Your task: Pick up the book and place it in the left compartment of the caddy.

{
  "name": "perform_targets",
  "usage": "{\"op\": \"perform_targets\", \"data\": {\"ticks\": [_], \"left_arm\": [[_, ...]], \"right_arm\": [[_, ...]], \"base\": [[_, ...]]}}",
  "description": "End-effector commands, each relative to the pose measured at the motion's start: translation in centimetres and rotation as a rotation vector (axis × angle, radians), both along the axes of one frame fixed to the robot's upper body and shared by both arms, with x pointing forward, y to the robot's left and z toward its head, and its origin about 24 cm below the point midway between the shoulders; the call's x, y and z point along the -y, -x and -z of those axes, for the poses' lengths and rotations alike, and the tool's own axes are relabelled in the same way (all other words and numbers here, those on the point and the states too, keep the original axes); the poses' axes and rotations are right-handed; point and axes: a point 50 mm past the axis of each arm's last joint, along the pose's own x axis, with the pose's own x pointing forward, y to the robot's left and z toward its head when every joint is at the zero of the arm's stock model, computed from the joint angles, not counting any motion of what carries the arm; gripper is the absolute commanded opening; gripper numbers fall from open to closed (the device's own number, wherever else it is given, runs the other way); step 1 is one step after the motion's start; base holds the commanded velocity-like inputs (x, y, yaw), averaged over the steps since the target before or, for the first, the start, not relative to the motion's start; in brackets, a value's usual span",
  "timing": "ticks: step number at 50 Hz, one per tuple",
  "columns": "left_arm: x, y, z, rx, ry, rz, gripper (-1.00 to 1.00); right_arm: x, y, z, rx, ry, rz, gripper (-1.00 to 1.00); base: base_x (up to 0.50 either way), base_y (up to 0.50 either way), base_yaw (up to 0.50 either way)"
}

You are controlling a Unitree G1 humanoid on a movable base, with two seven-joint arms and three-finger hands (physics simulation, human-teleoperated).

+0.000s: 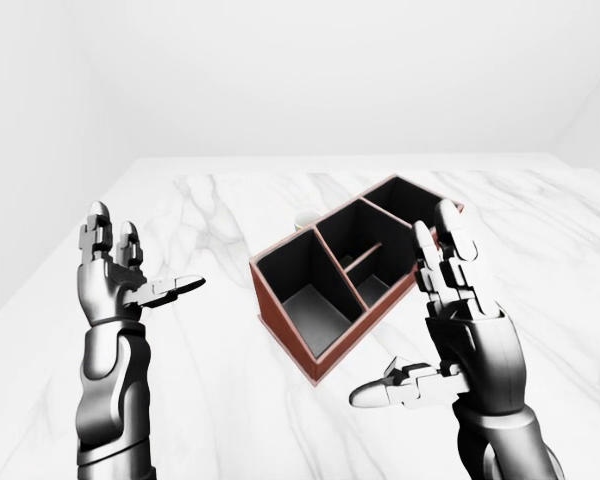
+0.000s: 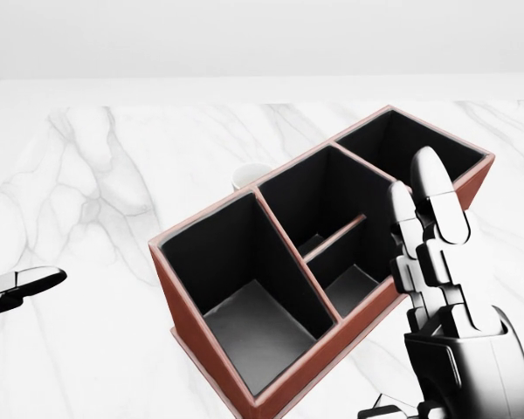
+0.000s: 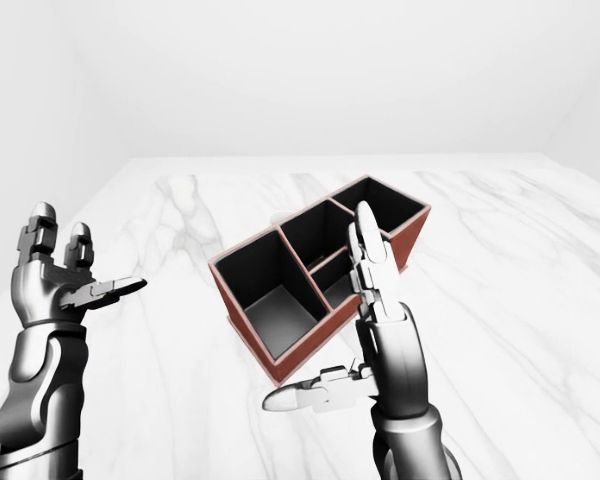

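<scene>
Fingers on both my left hand (image 1: 120, 275) and right hand (image 1: 450, 300) are spread, holding nothing. A corner of a book shows near my right hand; the caddy (image 2: 314, 262) sits mid-frame on the worktop (image 2: 96, 175). Groping blind, I might knock it.

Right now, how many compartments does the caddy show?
4. In the head view of the caddy: a large one at left, two small ones split by a divider in the middle, one at upper right.

No readable text, labels, brands or numbers on anything in view.
</scene>
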Motion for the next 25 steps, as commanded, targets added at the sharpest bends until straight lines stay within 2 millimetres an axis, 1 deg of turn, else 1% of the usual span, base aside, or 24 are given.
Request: {"op": "perform_targets", "data": {"ticks": [1,5,9,11,12,15,19,20,25], "left_arm": [[0.1,-0.1,0.1,-0.004,-0.001,0.004,1.0],[0.1,-0.1,0.0,-0.003,-0.001,0.002,1.0],[0.2,-0.1,0.2,-0.009,-0.002,0.003,1.0],[0.3,-0.1,0.3,-0.012,-0.005,0.005,1.0],[0.4,-0.2,0.4,-0.02,-0.006,0.008,1.0],[0.3,-0.2,0.3,-0.017,-0.006,0.006,1.0],[0.3,-0.1,0.3,-0.012,-0.006,0.004,1.0],[0.4,0.0,0.3,-0.013,-0.01,0.003,1.0],[0.5,0.0,0.4,-0.019,-0.013,0.005,1.0]], "right_arm": [[0.1,0.0,0.3,-0.014,0.01,0.011,1.0],[0.3,0.3,1.2,-0.071,0.052,0.011,1.0],[1.0,0.5,2.8,-0.158,0.102,0.043,1.0],[1.3,0.7,3.0,-0.181,0.11,0.054,1.0],[2.1,2.1,1.7,-0.147,0.156,0.083,1.0],[2.6,2.7,0.8,-0.12,0.19,0.104,1.0],[3.0,2.9,0.9,-0.143,0.239,0.123,1.0],[5.8,3.6,0.9,-0.201,0.37,0.193,1.0],[6.4,3.7,1.5,-0.288,0.441,0.227,1.0]], "base": [[0.0,0.0,0.0],[0.0,0.0,0.0],[0.0,0.0,0.0],[0.0,0.0,0.0],[0.0,0.0,0.0],[0.0,0.0,0.0],[0.0,0.0,0.0],[0.0,0.0,0.0],[0.0,0.0,0.0]]}}
